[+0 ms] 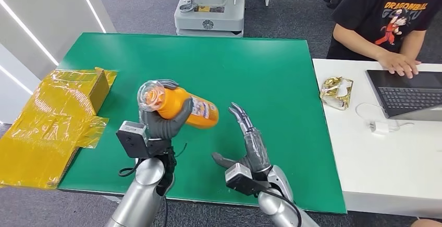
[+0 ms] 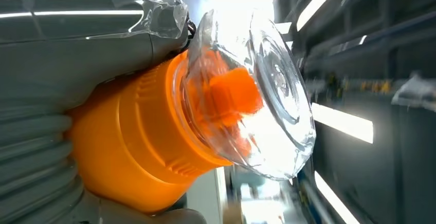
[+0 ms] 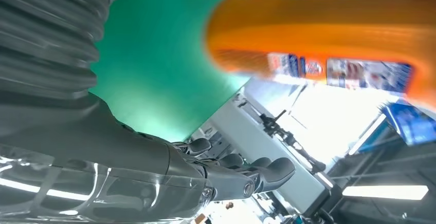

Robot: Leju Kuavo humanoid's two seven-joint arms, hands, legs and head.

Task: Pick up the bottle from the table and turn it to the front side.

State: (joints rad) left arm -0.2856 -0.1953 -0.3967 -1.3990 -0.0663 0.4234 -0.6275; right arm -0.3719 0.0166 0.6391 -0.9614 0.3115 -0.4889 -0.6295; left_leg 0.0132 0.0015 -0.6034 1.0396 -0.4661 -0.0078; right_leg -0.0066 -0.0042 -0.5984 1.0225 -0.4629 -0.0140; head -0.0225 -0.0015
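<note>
While left hand (image 1: 162,123) grips bottle (image 1: 180,104), right hand (image 1: 249,141) hovers w/ fingers apart.

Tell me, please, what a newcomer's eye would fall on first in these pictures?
Most likely the orange bottle, lifted off the green table and lying on its side in the left hand, its clear cap toward the camera. Beside it the right hand is raised with fingers spread, holding nothing. On the table's left edge sits a box wrapped in yellow film.

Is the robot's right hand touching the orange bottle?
No, the right hand is open beside the bottle, with green table between them.
</note>
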